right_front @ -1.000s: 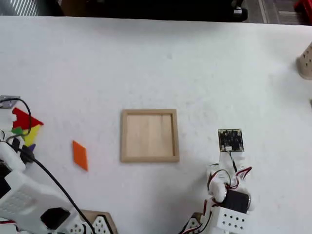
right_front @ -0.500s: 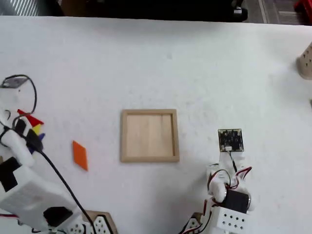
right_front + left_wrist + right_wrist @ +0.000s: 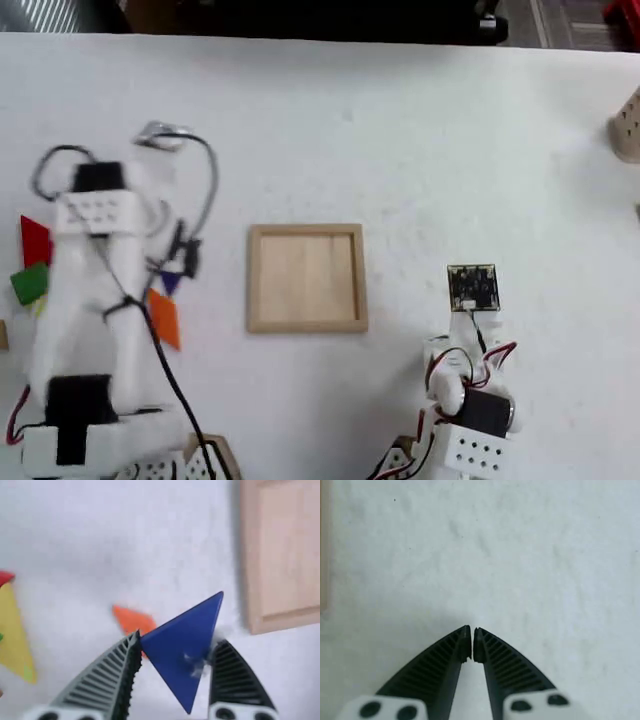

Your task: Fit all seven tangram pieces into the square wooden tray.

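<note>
Blue triangle [image 3: 187, 650] is clamped in the left gripper [image 3: 175, 642]. The empty wooden tray [image 3: 248, 555] lies near, on its right-arm side. Transfer is judged under way, and alignment over a tray corner is called for next. Right gripper [image 3: 472, 642] is closed on nothing.

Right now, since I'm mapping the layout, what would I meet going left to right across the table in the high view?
Red triangular piece → orange parallelogram piece → square wooden tray → white right arm → beige pegged block.
</note>
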Tool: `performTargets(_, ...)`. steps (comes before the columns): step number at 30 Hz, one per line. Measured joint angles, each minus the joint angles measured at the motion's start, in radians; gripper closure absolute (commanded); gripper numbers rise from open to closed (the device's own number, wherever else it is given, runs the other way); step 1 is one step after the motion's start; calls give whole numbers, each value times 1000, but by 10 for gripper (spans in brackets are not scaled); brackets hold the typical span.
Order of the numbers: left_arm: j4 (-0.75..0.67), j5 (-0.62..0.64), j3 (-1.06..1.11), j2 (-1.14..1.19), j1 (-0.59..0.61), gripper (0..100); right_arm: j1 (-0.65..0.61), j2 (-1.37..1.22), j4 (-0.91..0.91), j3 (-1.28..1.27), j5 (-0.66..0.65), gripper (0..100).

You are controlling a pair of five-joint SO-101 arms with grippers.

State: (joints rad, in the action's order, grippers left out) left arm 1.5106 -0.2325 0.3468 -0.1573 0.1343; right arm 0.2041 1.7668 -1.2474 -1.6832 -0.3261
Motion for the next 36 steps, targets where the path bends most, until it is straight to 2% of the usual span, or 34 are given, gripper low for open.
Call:
performTargets(3,-123,104,81,-6,-178,890,0,0,0,0,0,981)
performTargets(7,-269,147,144,32,-354,890,0,0,0,0,0,981)
performTargets(10,-339,150,147,78,-407,861,0,0,0,0,0,981)
performTargets(14,-434,132,147,92,-434,718,0,0,0,0,0,981)
performTargets(16,-460,120,152,94,-439,675,0,0,0,0,0,981)
performTargets(23,-555,118,241,94,-437,672,0,0,0,0,0,981)
performTargets(28,-560,118,288,86,-425,673,0,0,0,0,0,981)
performTargets(31,-560,118,327,9,-351,692,0,0,0,0,0,981)
performTargets(36,-560,118,463,-241,-160,822,3,0,11,0,0,981)
